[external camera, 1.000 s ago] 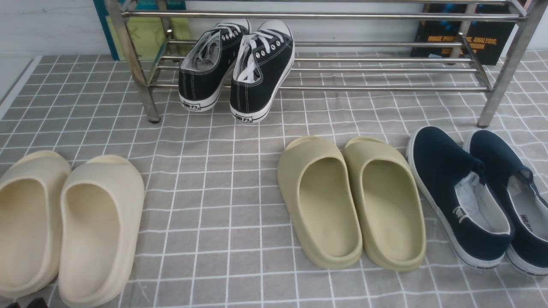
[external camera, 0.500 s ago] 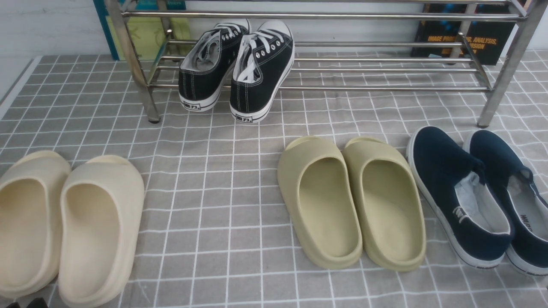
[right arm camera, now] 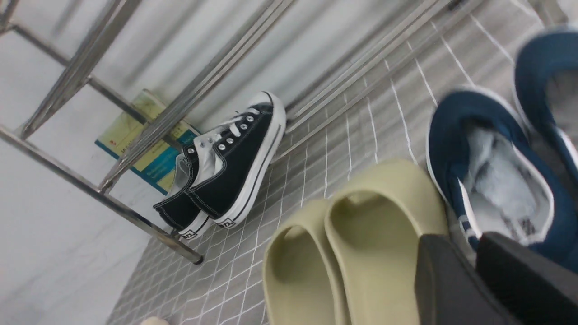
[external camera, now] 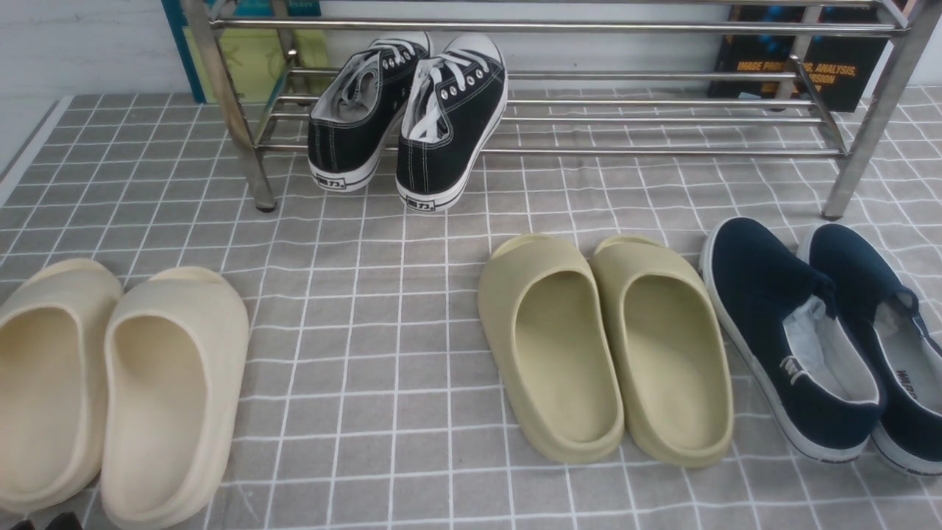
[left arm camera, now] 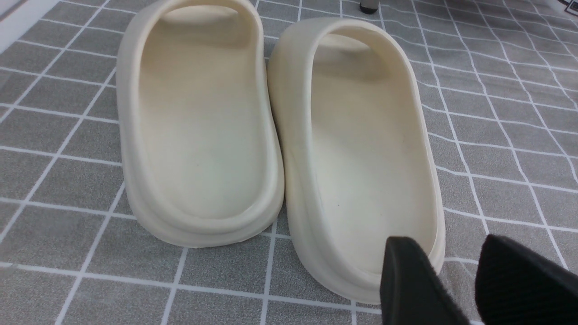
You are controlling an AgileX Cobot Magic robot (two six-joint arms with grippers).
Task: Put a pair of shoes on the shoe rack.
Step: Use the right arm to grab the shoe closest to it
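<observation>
The pair of navy slip-on shoes [external camera: 765, 294] lies side by side on the checked cloth at the front right, toes toward the shoe rack [external camera: 559, 27]. The silver tube rack stands across the back. Only my left gripper's fingertips show in the front view, at the bottom left edge. My right gripper [right arm camera: 460, 241] is still short of the nearer navy shoe [right arm camera: 451, 131] and the olive slipper beside it, its jaws a narrow gap apart and empty. This view is blurred. My left gripper [left arm camera: 445, 246] is open and empty over the heel edge of a cream slipper [left arm camera: 361, 135].
Black lace-up sneakers [external camera: 441, 110] rest on the rack's lower bars at its left end. Olive slippers [external camera: 559, 353] lie just left of the navy shoes. Cream slippers [external camera: 169, 383] lie at the front left. Books [external camera: 809, 66] lean against the wall behind the rack.
</observation>
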